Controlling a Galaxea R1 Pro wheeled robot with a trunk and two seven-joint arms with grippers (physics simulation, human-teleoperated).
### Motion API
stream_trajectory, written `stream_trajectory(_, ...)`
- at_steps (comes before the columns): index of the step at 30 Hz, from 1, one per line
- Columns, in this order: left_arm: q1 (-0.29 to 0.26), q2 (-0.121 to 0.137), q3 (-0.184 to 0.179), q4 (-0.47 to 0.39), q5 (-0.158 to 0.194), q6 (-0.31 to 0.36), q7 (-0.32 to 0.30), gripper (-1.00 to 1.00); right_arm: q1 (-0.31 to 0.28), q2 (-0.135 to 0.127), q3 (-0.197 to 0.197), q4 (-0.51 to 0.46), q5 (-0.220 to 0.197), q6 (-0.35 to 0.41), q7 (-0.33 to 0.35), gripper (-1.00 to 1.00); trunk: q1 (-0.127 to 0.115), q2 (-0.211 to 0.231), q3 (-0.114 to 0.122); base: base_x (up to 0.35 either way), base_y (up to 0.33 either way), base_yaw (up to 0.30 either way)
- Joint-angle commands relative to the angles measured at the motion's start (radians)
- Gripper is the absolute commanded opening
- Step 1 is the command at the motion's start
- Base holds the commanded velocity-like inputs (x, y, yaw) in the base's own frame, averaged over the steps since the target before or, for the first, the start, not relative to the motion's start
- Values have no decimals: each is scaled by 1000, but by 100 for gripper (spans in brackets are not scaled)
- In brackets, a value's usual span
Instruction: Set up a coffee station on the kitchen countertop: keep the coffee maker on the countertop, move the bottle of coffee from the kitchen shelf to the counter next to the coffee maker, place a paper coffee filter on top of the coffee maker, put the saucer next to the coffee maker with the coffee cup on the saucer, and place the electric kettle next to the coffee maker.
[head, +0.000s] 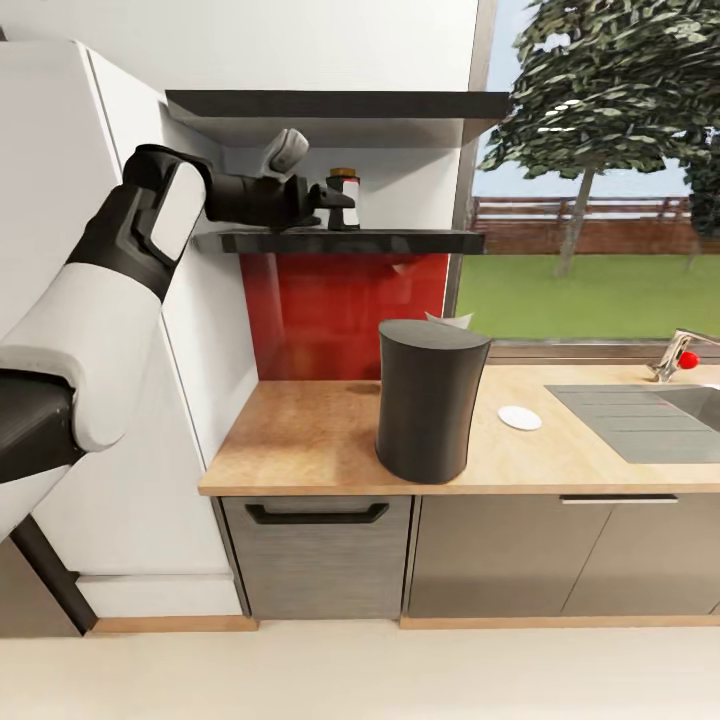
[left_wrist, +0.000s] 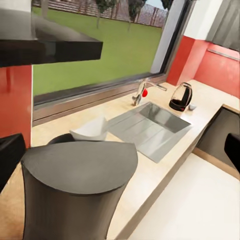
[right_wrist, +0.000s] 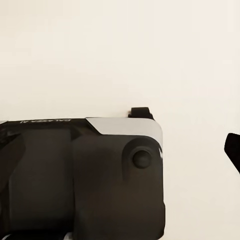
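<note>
Head view has the left gripper (head: 335, 205) raised to the kitchen shelf (head: 400, 241), its dark fingers wide open and empty, short of the bottle of coffee (head: 345, 199). That small waisted bottle looks rigid, light and smooth, likely slippery, so the narrow waist below the brown cap seems the safest hold. Below stand the coffee maker (head: 428, 400) and the saucer (head: 519, 418) on the counter (head: 300, 430).
</note>
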Motion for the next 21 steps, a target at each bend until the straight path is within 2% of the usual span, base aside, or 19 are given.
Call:
stream_trajectory(1,-3,-1,-2,0,-2,-3,13,100,0,1,-8,-2,11,6,-3,100,1,-2,-2,0,0,0)
stream_trajectory(5,-5,-5,-1,0,-7,-33,76,100,0,0,-8,-2,10,4,-2,100,1,-2,-2,0,0,0)
stream_trajectory(8,0,-15,-2,-8,-8,-73,182,100,0,-1,-8,-1,10,3,-2,100,1,-2,-2,0,0,0)
stream_trajectory(9,2,-23,-3,-9,-9,-88,235,100,0,-2,-7,0,11,2,-1,100,1,-2,-2,0,0,0)
stream_trajectory(10,4,-36,-4,-11,-10,-112,326,100,0,-7,-7,0,11,2,-1,100,1,-2,-2,0,0,0)
stream_trajectory(11,5,-65,-7,-11,-10,-166,489,100,4,-17,-7,0,12,2,1,100,1,-2,-2,0,0,0)
stream_trajectory(13,5,-89,-9,-8,-11,-222,607,100,11,-20,-7,1,13,2,2,100,1,-2,-2,0,0,0)
stream_trajectory(17,-8,-116,-13,17,-15,-304,749,100,22,-32,-6,1,14,4,3,100,1,-2,-2,0,0,0)
stream_trajectory(21,-43,-123,-19,98,-48,-357,781,100,26,-40,-5,1,14,4,2,100,1,-2,-2,0,0,0)
